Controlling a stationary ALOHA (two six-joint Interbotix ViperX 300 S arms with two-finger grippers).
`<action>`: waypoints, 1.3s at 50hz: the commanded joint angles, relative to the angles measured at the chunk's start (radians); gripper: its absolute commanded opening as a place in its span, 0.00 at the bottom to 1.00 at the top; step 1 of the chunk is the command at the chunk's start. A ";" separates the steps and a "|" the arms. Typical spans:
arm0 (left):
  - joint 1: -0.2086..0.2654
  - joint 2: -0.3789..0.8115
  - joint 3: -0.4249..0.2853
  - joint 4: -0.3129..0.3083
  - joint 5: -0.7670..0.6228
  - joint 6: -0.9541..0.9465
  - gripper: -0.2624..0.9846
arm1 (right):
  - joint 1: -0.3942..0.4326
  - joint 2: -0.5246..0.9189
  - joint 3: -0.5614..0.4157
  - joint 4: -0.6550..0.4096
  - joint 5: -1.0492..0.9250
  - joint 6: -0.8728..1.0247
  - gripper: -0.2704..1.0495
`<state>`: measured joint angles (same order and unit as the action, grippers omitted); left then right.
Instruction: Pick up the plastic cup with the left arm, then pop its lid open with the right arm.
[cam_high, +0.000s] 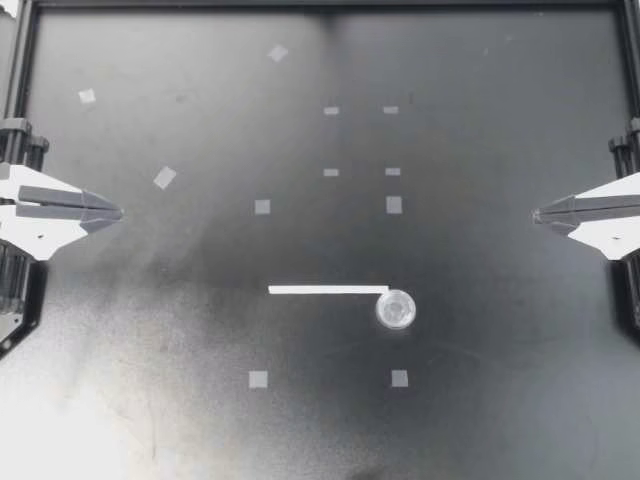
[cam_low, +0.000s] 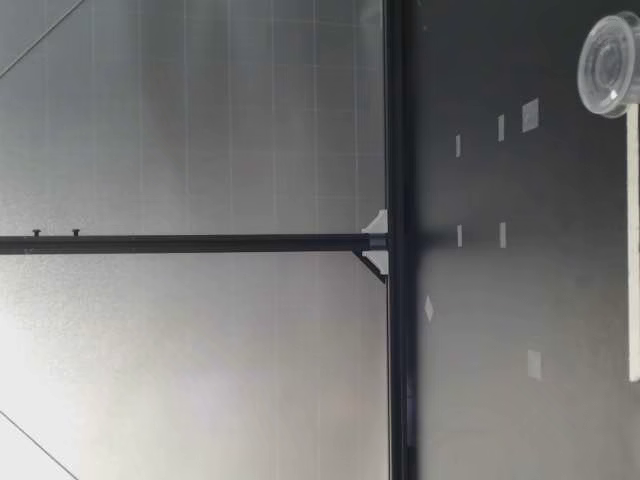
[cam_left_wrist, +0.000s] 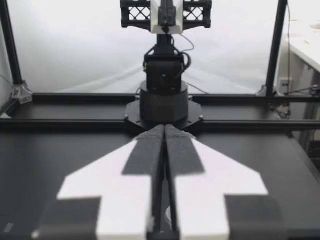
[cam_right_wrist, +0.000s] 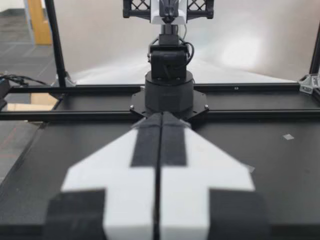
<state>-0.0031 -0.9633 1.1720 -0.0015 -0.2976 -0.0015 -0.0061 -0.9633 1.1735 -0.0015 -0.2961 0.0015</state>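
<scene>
Left gripper (cam_high: 118, 213) and right gripper (cam_high: 537, 214) are pressed together, well apart from the clear cup (cam_high: 395, 309); I fear that arriving shut they would only knock it aside.

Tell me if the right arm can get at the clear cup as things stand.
Probably yes. The right gripper is shut at the table's side, and only bare table lies between it and the clear cup; the white strip lies beyond the cup.
</scene>
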 joint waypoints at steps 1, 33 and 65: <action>-0.015 -0.011 0.002 0.000 -0.006 0.021 0.27 | -0.006 0.000 -0.011 -0.002 -0.008 -0.002 0.27; -0.014 0.279 -0.112 -0.012 0.075 0.026 0.14 | -0.035 0.193 -0.190 0.043 0.420 0.071 0.12; -0.014 0.888 -0.212 -0.023 -0.181 -0.014 0.20 | 0.009 0.710 -0.235 0.052 0.373 0.209 0.12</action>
<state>-0.0153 -0.0982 0.9986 -0.0230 -0.4633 -0.0138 -0.0184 -0.2792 0.9664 0.0460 0.1012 0.2071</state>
